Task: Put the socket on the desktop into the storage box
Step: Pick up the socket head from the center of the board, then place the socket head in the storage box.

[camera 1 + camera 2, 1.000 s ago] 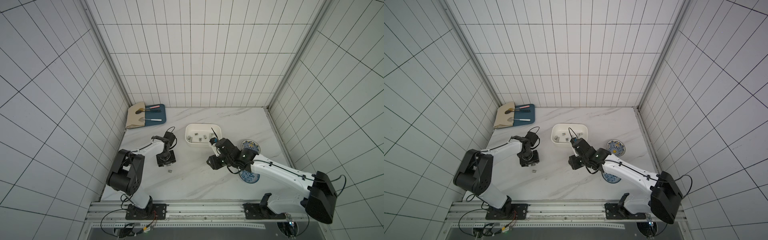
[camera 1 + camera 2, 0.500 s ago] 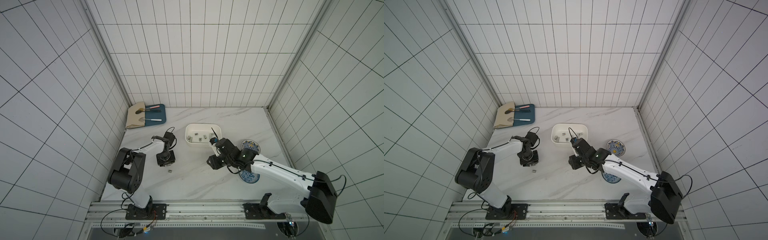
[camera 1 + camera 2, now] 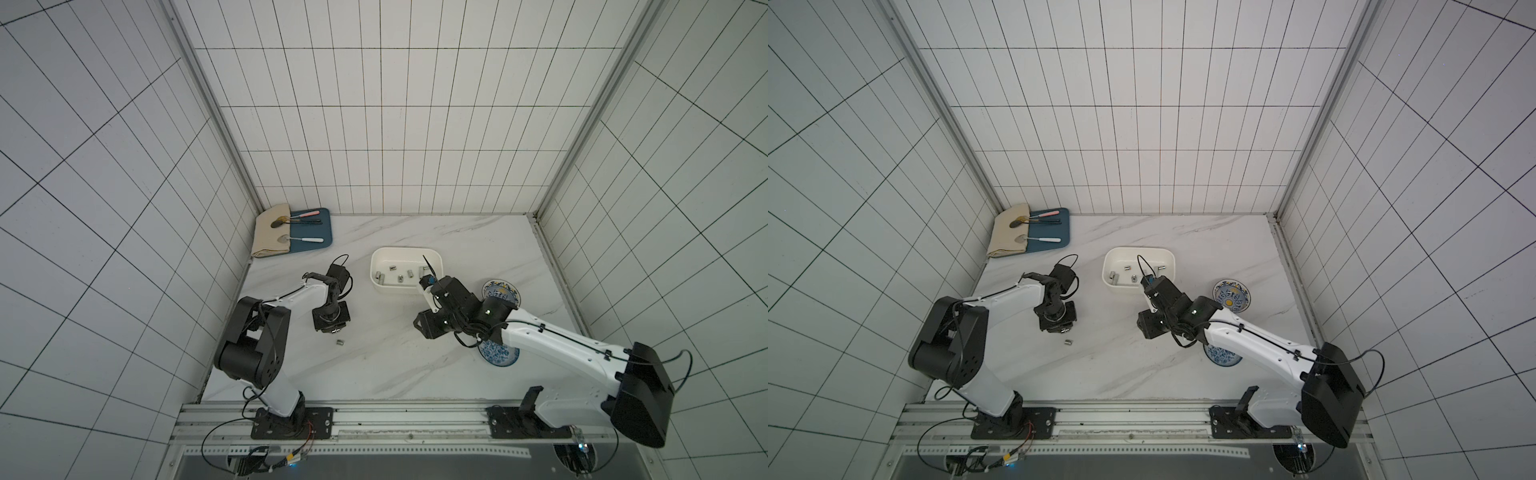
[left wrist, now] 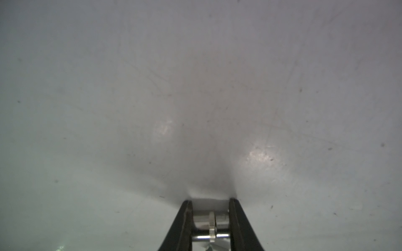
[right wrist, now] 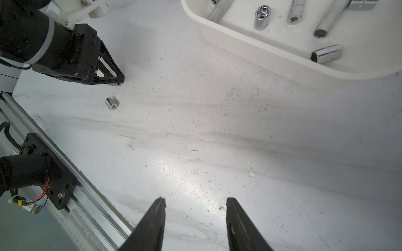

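The left end effector [image 4: 210, 200] points down at the bench [image 3: 395, 361], its jaws pressed against both sides of a silver socket [image 4: 208, 219] that lies on the surface. A second socket [image 3: 340, 343] lies loose on the bench just beside that end effector, clear of its jaws. The right end effector [image 5: 195, 202] hovers over bare bench with its jaws standing apart, near the white storage box [image 3: 405, 249], inside which several other sockets [image 3: 399, 277] lie

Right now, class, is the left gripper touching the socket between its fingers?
Touching. Left wrist view: the socket fills the gap, flush against both fingers of the left gripper.
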`<state>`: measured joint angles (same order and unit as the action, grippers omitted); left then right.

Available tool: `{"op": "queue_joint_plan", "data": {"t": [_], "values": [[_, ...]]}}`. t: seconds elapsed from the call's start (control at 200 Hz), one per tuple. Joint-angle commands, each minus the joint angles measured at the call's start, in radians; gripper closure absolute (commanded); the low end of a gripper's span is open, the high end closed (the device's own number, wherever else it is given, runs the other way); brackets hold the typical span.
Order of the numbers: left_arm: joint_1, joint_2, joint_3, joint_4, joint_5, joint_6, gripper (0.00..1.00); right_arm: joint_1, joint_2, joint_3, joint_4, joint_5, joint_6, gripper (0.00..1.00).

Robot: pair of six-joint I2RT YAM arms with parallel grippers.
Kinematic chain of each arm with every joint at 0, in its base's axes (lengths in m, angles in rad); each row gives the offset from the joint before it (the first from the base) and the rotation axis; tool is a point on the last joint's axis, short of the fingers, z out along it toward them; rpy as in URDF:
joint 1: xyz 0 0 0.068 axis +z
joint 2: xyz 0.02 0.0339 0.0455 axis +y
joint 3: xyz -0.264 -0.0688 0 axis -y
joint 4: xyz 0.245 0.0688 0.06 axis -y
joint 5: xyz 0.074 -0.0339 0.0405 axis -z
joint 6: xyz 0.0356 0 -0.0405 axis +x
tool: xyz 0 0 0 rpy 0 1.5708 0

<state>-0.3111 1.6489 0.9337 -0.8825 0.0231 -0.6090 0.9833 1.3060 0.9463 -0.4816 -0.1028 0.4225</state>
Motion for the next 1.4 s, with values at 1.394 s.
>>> {"op": "queue_joint_plan", "data": {"t": [1.394], "values": [[-0.141,0.346,0.876,-0.185,0.105,-0.024,0.76,-0.082,-0.062,0.053,-0.047,0.043,-0.028,0.51]]}}
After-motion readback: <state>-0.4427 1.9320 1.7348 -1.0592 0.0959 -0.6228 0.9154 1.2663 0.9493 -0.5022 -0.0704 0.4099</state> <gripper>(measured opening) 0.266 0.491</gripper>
